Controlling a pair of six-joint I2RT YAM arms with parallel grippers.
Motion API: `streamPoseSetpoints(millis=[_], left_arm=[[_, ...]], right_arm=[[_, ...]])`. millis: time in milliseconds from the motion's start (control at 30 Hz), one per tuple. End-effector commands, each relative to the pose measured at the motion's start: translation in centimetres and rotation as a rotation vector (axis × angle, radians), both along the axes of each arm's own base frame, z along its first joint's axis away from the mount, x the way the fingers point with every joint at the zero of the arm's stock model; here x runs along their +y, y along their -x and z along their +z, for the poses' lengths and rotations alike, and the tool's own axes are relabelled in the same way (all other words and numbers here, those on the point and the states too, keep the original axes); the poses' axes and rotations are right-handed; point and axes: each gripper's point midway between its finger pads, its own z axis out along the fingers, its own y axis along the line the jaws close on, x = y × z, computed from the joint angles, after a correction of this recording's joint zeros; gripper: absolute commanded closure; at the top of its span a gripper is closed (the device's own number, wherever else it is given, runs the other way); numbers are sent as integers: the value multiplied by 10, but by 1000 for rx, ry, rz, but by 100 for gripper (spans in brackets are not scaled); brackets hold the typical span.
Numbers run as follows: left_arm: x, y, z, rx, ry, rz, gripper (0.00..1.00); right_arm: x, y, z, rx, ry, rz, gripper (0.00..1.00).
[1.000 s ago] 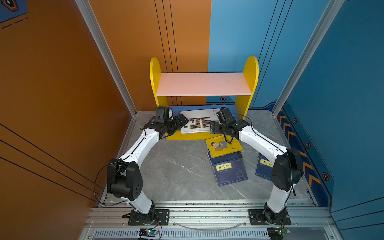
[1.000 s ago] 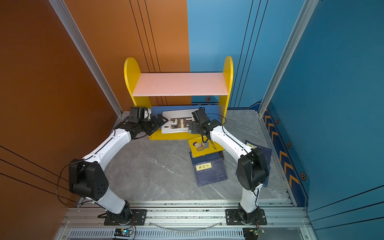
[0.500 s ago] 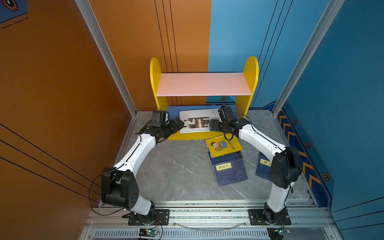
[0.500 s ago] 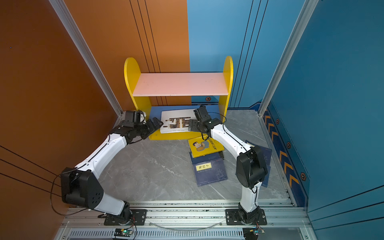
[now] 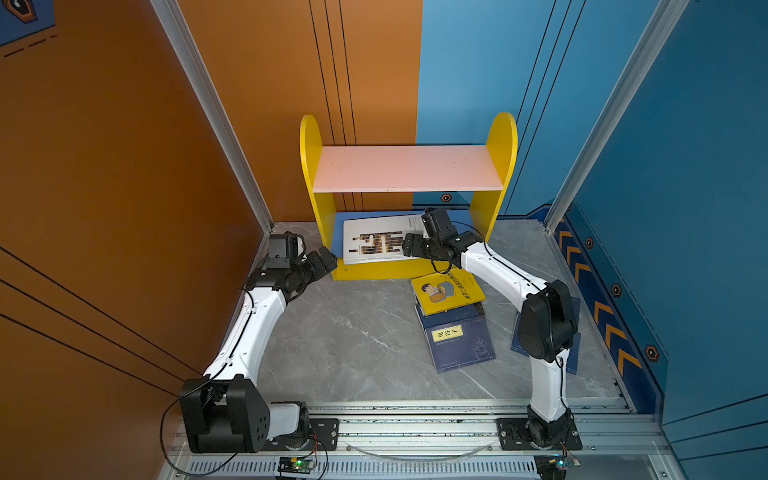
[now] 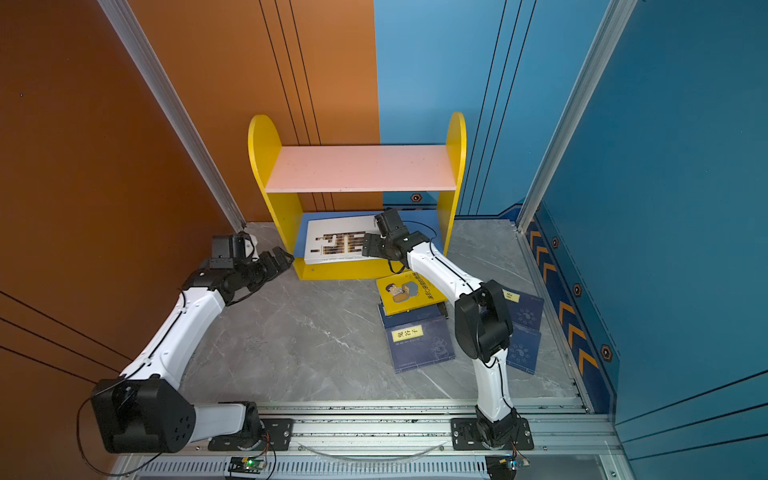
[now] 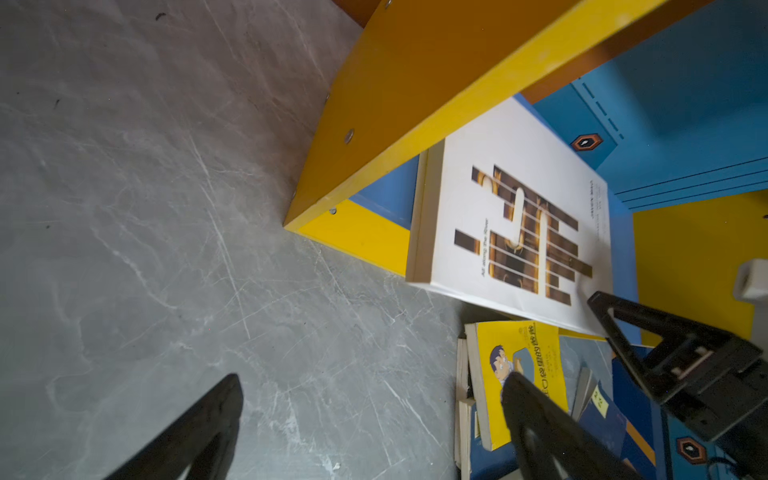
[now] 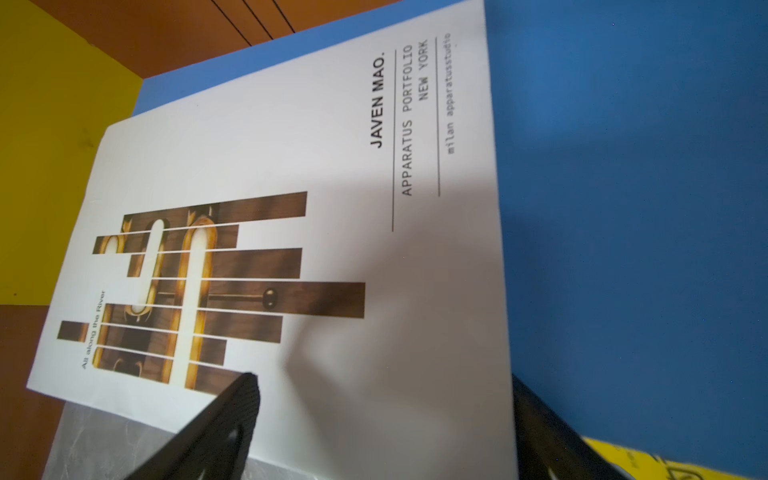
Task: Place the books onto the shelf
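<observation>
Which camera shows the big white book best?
The right wrist view: the white book fills the picture, its cover lettering readable. Both top views show it small, lying on the shelf's blue board; the left wrist view shows it slanted, page edge visible.

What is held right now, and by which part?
Nothing. The left gripper is open and empty; the right gripper is open over a corner of the white book.

The left gripper (image 5: 329, 261) has pulled back from the white book (image 5: 374, 230). It now stands just outside the left front corner of the shelf (image 5: 318, 195), and its arm is folded lower. The right gripper (image 5: 409, 248) has moved further left over the white book, jaws a little narrower but apart. The white book seems slightly nearer the shelf's left side.
</observation>
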Motion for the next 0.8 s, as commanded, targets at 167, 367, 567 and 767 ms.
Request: streamPoseSetpoints(millis=[167,367,567,767], left_arm=[[10,16,-17,76,-99,-34,2],[10,18,-30,117,-95,-31,2],[16,1,-37,117,-103,19,2],[19,-18,-44,112,-83,60,2]], right_arm=[[31,1,-10,33,-60,-25,11],[37,3,-9,24,-62,-26,12],[41,0,-10,16,-76,-31,12],[42,-3,-7,7,-75,-29,12]])
